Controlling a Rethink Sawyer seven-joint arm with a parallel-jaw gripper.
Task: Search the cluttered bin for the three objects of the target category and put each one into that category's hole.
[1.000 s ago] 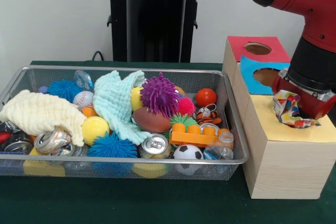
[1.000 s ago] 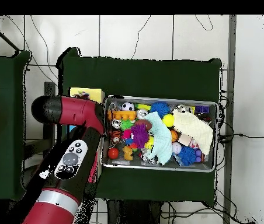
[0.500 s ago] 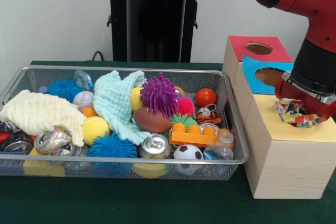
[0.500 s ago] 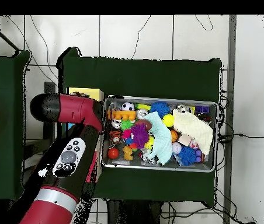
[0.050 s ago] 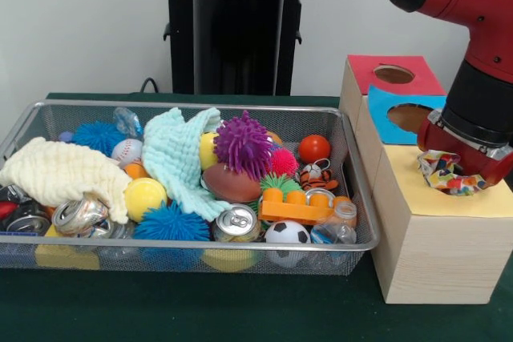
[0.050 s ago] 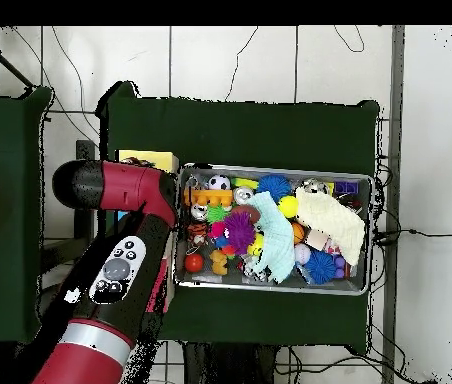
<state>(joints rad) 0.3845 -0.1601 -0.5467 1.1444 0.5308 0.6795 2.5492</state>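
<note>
My gripper [image 5: 458, 167] hangs low over the yellow section [image 5: 405, 190] of the wooden box [image 5: 433, 254], at the right of the front view. A bunched multicoloured patterned cloth [image 5: 443, 174] sticks out from under it, and the gripper seems shut on it. That cloth covers the yellow section's hole. In the wire bin [image 5: 192, 246] lie a pale yellow cloth [image 5: 60, 172] at the left and a mint green cloth [image 5: 178, 158] in the middle. Seen from overhead, the red arm [image 6: 120, 190] hides the gripper beside the bin [image 6: 368, 232].
The box also has a blue section with a hole [image 5: 406, 116] and a red section with a hole [image 5: 393, 74] behind it. The bin holds spiky balls, a purple one [image 5: 243, 143], cans [image 5: 236, 223], an orange brick [image 5: 300, 206], small sports balls and bottles.
The gripper with the cloth shifted slightly right and lower over the yellow section, then eased back a little left. The things in the bin have not moved.
</note>
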